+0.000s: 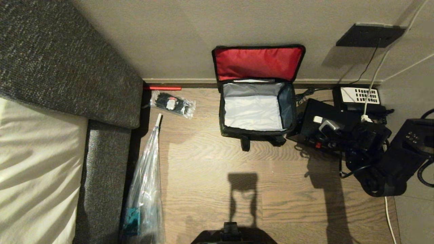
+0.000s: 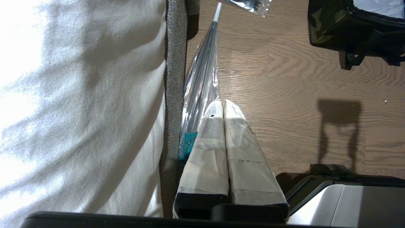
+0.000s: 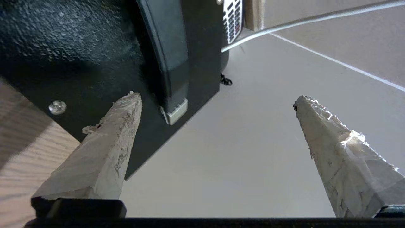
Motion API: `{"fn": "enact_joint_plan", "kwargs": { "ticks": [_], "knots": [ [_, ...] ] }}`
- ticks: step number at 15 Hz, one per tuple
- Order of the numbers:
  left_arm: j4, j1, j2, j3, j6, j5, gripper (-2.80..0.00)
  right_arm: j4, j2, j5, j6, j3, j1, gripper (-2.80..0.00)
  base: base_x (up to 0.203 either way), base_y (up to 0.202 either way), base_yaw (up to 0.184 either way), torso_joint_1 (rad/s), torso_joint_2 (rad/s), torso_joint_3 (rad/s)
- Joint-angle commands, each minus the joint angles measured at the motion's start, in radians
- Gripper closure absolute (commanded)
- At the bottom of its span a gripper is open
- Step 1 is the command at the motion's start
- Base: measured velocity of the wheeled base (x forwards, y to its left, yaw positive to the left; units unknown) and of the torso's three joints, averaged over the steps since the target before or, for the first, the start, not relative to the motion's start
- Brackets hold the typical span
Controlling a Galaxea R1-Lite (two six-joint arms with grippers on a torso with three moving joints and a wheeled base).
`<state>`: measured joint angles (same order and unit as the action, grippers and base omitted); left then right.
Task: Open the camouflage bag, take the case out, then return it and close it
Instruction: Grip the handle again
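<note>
**Bag open, case out on floor**

Your camouflage bag (image 1: 255,112) sits on the wooden floor (image 1: 210,169) against the wall, lid up with the red lining showing, pale grey interior bare. The case (image 1: 313,123) lies on the floor just right of the bag, touching the desk telephone (image 1: 359,96). Your right gripper (image 3: 218,101) is at the case, fingers spread wide, one fingertip (image 3: 128,104) beside the bar handle (image 3: 167,60), nothing held. Your left gripper (image 2: 223,106) hangs parked by the bed (image 2: 79,104), fingers pressed together, over a clear plastic umbrella (image 2: 202,82).
</note>
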<state>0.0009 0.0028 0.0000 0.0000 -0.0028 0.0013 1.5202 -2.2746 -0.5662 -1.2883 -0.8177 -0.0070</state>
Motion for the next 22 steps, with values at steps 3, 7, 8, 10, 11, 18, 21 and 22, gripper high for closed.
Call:
{"fn": "enact_joint_plan", "kwargs": {
  "ticks": [3,7,8,10,11,18,21,22],
  "knots": [
    [0.001,0.000,0.000,0.000,0.000,0.000,0.00,0.010,-0.071,0.021,-0.008,-0.031,-0.001,-2.80,0.000,0.000,0.000,0.000,0.00,0.000],
    [0.001,0.000,0.000,0.000,0.000,0.000,0.00,0.010,-0.097,0.037,-0.005,-0.064,-0.005,-2.80,0.000,0.000,0.000,0.000,0.00,0.000],
    [-0.001,0.000,-0.002,0.000,0.000,0.000,0.00,0.010,-0.106,0.048,-0.007,-0.082,-0.007,-2.80,0.000,0.000,0.000,0.000,0.00,0.000],
    [0.000,0.000,0.000,0.001,-0.001,0.000,0.00,0.010,-0.094,0.084,-0.018,-0.100,-0.021,-2.80,0.000,0.000,0.000,0.000,0.00,0.000],
    [0.001,0.000,-0.001,0.002,0.000,0.000,0.00,0.010,-0.076,0.093,-0.024,-0.100,-0.023,-2.80,0.000,0.000,0.000,0.000,0.00,0.000],
    [-0.001,0.000,-0.002,0.002,0.000,0.000,0.00,0.010,-0.112,0.123,-0.040,-0.191,-0.029,-2.80,0.000,0.000,0.000,0.000,0.00,0.000],
    [-0.001,0.000,-0.002,0.000,0.000,0.000,0.00,0.010,-0.126,0.136,-0.048,-0.206,-0.039,-2.80,0.000,0.000,0.000,0.000,0.00,0.000],
    [-0.001,0.000,-0.002,0.000,-0.002,0.000,0.00,0.010,-0.132,0.138,-0.049,-0.220,-0.041,-2.80,0.000,0.000,0.000,0.000,0.00,0.000]
  ]
}}
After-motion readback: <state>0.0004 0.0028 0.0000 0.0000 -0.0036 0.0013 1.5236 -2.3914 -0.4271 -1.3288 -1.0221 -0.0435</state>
